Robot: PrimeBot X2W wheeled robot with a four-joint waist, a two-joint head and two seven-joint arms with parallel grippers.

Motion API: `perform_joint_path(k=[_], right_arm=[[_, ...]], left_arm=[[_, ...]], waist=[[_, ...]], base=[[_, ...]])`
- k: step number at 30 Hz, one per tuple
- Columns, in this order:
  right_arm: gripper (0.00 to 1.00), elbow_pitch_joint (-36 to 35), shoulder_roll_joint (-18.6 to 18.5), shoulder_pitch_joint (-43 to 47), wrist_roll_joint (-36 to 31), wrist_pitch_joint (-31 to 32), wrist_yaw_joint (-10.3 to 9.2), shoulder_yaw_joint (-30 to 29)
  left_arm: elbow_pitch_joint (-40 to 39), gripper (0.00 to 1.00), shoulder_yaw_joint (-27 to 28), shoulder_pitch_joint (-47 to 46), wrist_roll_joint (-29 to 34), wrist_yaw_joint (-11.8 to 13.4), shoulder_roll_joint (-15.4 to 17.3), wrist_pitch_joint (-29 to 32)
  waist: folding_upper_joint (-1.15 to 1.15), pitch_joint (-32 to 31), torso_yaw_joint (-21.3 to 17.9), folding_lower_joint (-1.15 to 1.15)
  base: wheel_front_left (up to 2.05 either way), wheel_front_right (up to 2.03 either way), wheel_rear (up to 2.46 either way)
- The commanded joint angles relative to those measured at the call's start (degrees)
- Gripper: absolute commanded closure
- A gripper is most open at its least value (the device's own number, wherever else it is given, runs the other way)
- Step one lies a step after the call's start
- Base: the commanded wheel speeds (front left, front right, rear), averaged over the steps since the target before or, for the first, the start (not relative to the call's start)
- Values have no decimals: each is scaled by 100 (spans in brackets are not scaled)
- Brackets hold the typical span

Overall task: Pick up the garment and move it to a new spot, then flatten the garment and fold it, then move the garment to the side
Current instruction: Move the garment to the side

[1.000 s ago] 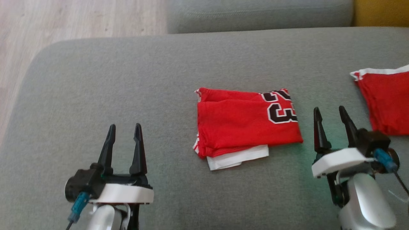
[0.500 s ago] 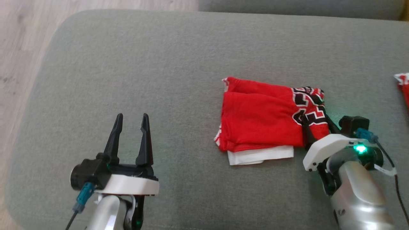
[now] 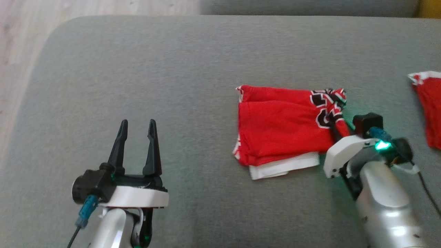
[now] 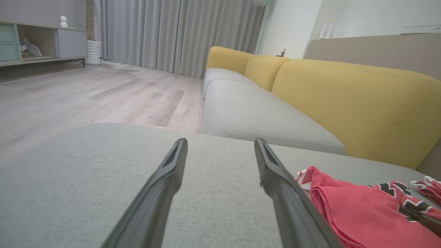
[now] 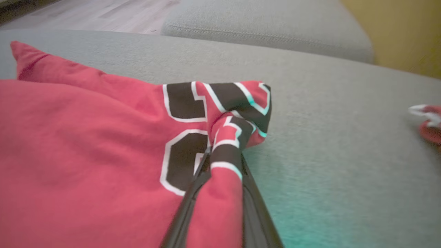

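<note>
The garment (image 3: 282, 127) is a folded red jersey with black-and-white numbers and a white layer peeking out below, lying on the grey sofa cushion (image 3: 155, 69). My right gripper (image 3: 337, 123) is shut on the garment's right edge, where the numbered cloth is bunched up. In the right wrist view the red fabric (image 5: 86, 137) is pinched between the two dark fingers of that gripper (image 5: 224, 156). My left gripper (image 3: 137, 122) stands open over bare cushion, well left of the garment. Its fingers (image 4: 165, 182) hold nothing, and the garment (image 4: 361, 210) lies to their right.
A second red garment with white trim (image 3: 429, 106) lies at the cushion's right edge. The cushion's rounded left edge drops to a wooden floor (image 3: 20, 41). A yellow sofa backrest (image 4: 344, 100) rises behind the seat.
The head camera has shifted. My right gripper went from open beside the garment to shut on its right edge, bunching the numbered part. The left gripper has stayed open in place.
</note>
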Motion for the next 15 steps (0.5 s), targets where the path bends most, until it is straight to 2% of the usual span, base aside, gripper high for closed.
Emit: perform_joint_path(k=[1,6,14,15], right_arm=[[100,-330,-143,-195,-266,-97,20,53],[100,-825,-661,-258,-658,36,20,114],[100,-1214,-1837,-476,-556,438,20,135],[100,-1214,-1837,-476,-556,438,20,135]], left_arm=[[-224,0,243,-159,37,-9,11,-29],[-252,0,276,-168,40,-18,11,-29],[-246,0,253,-231,35,-46,11,-29],[-246,0,253,-231,35,-46,11,-29]], waist=[[0,-61,-233,0],[0,-84,-540,0],[0,35,-715,0],[0,35,-715,0]], base=[[0,0,0],[0,0,0],[0,0,0],[0,0,0]])
